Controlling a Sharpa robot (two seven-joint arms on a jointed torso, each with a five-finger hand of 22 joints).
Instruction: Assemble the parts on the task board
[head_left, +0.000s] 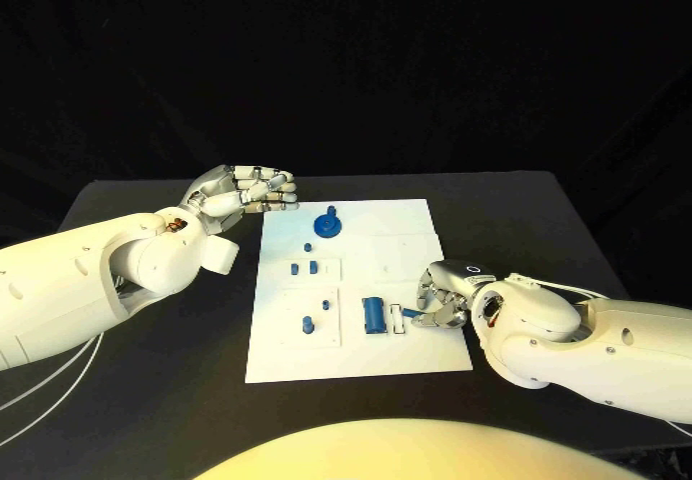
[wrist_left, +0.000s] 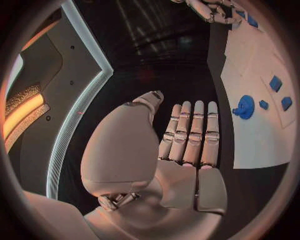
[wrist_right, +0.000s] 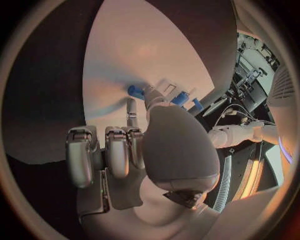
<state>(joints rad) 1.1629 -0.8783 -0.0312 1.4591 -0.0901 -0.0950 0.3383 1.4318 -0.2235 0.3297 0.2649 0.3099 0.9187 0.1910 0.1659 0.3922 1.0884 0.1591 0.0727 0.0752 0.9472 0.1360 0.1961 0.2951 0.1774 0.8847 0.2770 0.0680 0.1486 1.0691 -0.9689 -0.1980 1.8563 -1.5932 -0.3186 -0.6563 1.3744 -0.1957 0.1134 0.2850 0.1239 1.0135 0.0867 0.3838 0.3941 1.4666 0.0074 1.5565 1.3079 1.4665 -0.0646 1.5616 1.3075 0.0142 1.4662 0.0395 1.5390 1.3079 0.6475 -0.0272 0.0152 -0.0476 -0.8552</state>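
I see the task board (head_left: 361, 355) lying in the middle of the black table (head_left: 144, 400), its long side running from near to far. At its far end sits a round blue gear-like part (head_left: 329, 225), alone on the bare white. Just near of it is a tiny blue piece (head_left: 309, 246), then two small blue pegs (head_left: 303, 267) side by side in a raised square on the board's left half. Nearer still on that left half lies another small blue part (head_left: 307, 323).

My right hand (head_left: 440, 298) is above the board's near right portion, fingers curled over. A blue cylinder (head_left: 374, 315) lies just to its left, on its side, and a small blue bit (head_left: 408, 313) shows at the fingertips. From the right wrist view the fingers (wrist_right: 117, 152) are bent inward and the thumb reaches toward a blue piece (wrist_right: 135, 91) on the board, but I cannot tell whether anything is actually pinched; the palm blocks the contact.

My left hand (head_left: 248, 190) hangs off the board's far left corner, above the table, fingers curled together with nothing in them. Nothing lies between it and the gear-like part.
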